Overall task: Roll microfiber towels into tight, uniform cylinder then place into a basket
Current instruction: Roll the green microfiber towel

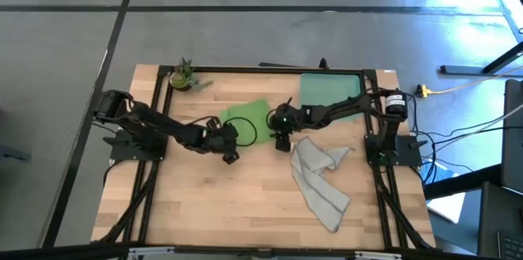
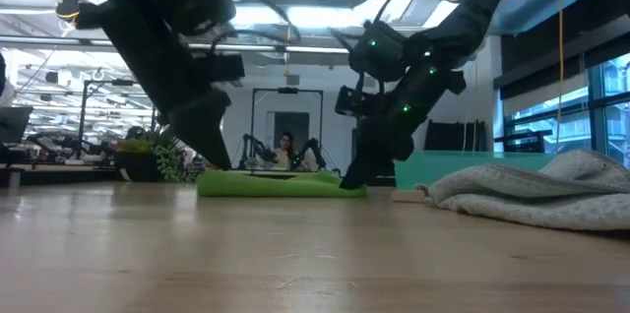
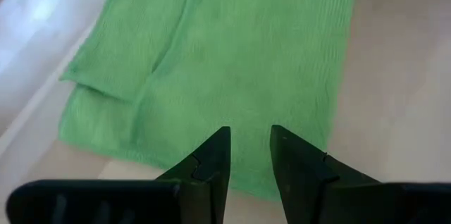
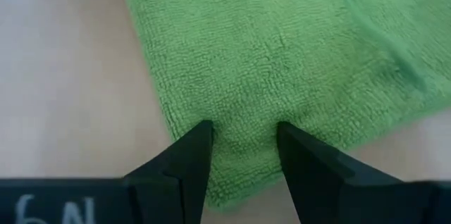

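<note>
- Nearest to us across the pale wooden tabletop (image 1: 245, 203), we see the crumpled light grey microfiber towel (image 1: 320, 180) lying loose on the right side, touched by neither arm.
- Behind it, at mid-table, the bright lime green microfiber towel (image 1: 248, 116) lies flat and folded over, with one folded edge visible in the left wrist view.
- Our left gripper (image 3: 248, 159) is down at that green towel's near-left edge; its two dark fingers (image 3: 211, 164) stand a little apart with the cloth's edge between the tips. We cannot tell whether they pinch it.
- Our right gripper (image 4: 243, 155) is at the towel's right-hand corner, its fingers (image 4: 190, 157) partly spread and pressed onto the cloth, which bunches slightly between them; we cannot tell whether it is truly gripped.
- Farther back on the right, the shallow rectangular teal-green plastic basket (image 1: 329, 90) sits at the table's far edge, with no towel in it.
- At the far left corner stands a small potted green plant (image 1: 183, 76).
- Beyond the table, the low view shows a person (image 2: 286, 150) seated in the room.
</note>
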Available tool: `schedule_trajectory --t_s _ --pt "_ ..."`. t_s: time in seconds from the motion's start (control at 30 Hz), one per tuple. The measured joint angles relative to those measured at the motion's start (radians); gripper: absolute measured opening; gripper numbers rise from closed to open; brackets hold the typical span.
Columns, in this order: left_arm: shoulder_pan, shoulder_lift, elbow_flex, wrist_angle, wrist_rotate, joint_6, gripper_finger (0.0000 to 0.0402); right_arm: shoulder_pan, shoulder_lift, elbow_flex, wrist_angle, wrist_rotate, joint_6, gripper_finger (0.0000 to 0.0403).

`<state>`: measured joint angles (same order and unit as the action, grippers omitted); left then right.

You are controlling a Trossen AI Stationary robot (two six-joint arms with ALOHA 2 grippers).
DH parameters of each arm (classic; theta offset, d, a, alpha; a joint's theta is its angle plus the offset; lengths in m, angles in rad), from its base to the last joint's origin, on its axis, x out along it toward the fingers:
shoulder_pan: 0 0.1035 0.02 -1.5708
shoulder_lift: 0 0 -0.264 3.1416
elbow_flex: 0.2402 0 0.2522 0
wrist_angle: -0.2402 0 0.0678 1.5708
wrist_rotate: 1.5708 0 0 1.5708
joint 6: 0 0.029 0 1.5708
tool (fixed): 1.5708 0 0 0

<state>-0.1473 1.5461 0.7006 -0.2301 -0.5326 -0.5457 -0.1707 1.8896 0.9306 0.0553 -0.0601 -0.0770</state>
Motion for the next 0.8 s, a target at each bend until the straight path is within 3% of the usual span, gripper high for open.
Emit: schedule_trajectory --t_s 0.3,0.57,0.8 --pt "-0.140 -0.064 0.000 -0.027 0.085 0.059 0.0097 0.149 0.001 -0.001 0.026 -0.022 0.181 0.0166" --pt "-0.282 -0.070 0.000 -0.024 0.190 0.118 0.0097 0.233 0.003 -0.002 0.168 -0.016 0.351 0.0166" --pt "-0.366 -0.070 0.000 -0.023 0.177 0.057 0.0097 0.248 -0.022 0.016 0.189 -0.021 0.100 0.0166"
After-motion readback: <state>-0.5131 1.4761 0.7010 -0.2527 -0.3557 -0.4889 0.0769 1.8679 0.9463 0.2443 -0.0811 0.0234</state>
